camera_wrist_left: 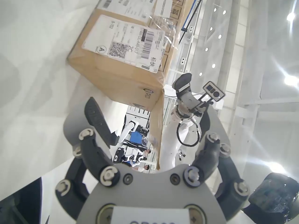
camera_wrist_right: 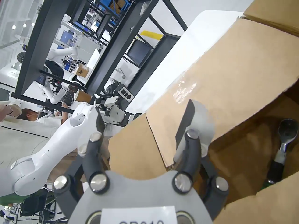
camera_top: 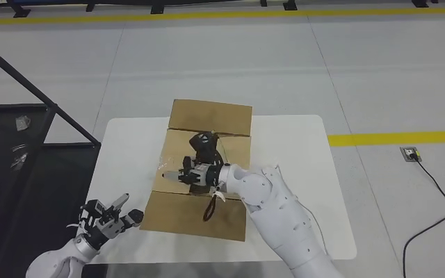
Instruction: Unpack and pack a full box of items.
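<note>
1. Top view: box (camera_top: 208, 117) on table (camera_top: 292, 139), flaps open; my right gripper (camera_top: 174, 176) hangs over it.
2. Left wrist view: left gripper (camera_wrist_left: 151, 122) spread wide, empty, beside the box.
3. Right wrist view: fingers (camera_wrist_right: 188, 120) spread, holding nothing; I should clear the flap (camera_wrist_right: 233, 71) before descending to the tool (camera_wrist_right: 286, 131).

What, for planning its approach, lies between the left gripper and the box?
Top view: only a sliver of bare table between left gripper and the box's flap.

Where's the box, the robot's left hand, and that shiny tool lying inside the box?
Box (camera_top: 211, 116): top view, on its far flap.
Left hand (camera_wrist_left: 148, 110): left wrist view, midway between its open fingertips.
Tool (camera_wrist_right: 286, 128): right wrist view, on its round metal head.
</note>
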